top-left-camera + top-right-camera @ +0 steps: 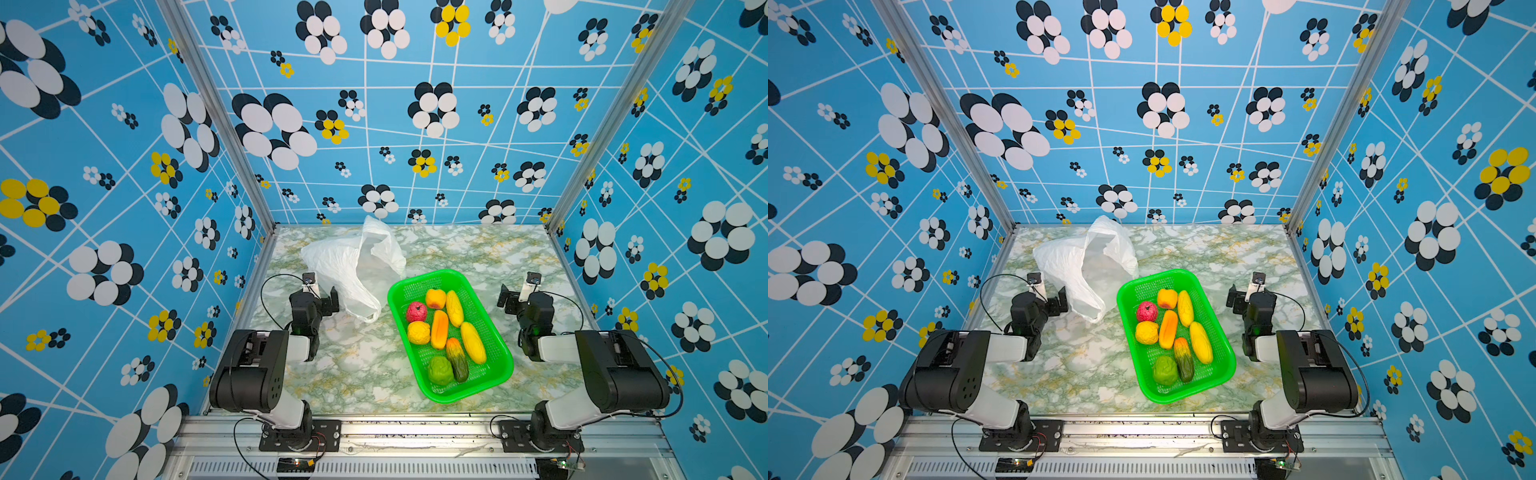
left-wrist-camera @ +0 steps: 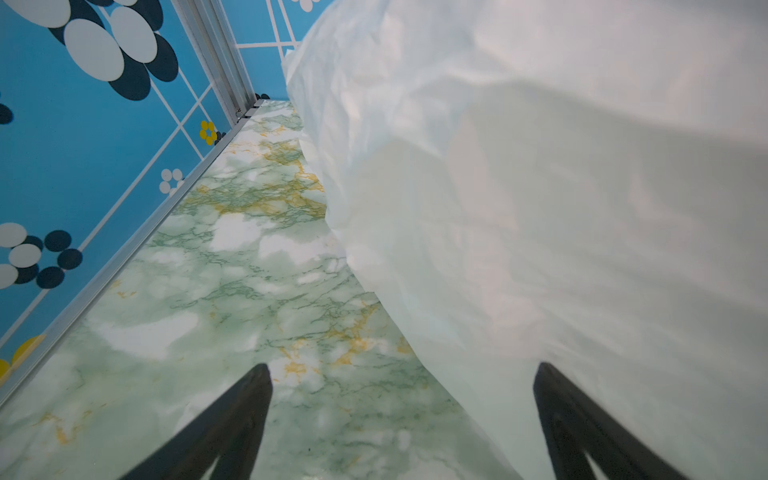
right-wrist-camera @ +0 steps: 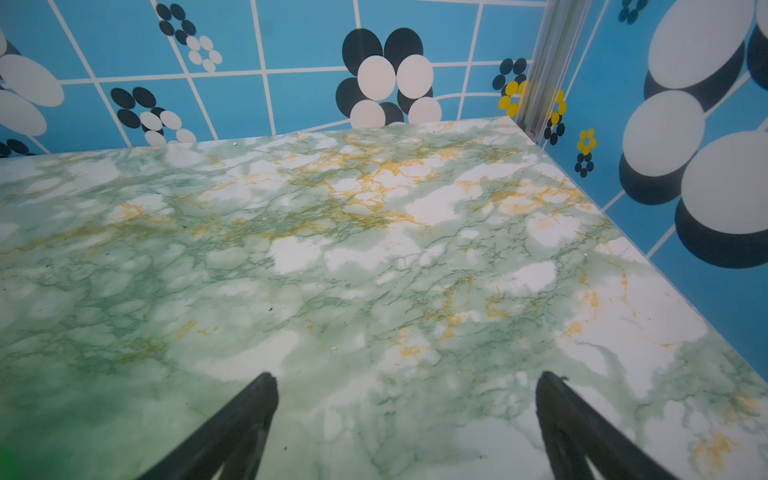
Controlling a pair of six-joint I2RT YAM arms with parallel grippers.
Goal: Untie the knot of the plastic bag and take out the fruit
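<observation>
The plastic bag (image 1: 353, 266) lies on the desk (image 1: 357, 374) at the far left, empty and crumpled. Its mouth stands open toward the right, and one handle loop hangs down toward the near side. In both top views it touches the far left corner of the green basket (image 1: 432, 275), or lies just beside it; I cannot tell which.

The fruit (image 1: 439, 329) is all inside this basket, which stands a little right of the middle of the desk. There are eight pieces: a red round one (image 1: 416, 311), two yellow-orange round ones (image 1: 418, 332) and a green round one (image 1: 440, 370), and four longer ones in yellow, orange and orange-green.

The left tool (image 1: 328, 300) is low over the desk at the left. Its jaws are wide and hold nothing. In the left wrist view the bag (image 2: 540, 208) fills the space just beside one finger (image 2: 573, 424).

The right tool (image 1: 509, 300) is at the right of the basket, apart from it. It is also wide and empty. In the right wrist view only the bare desk (image 3: 374, 249) lies in front of it.
</observation>
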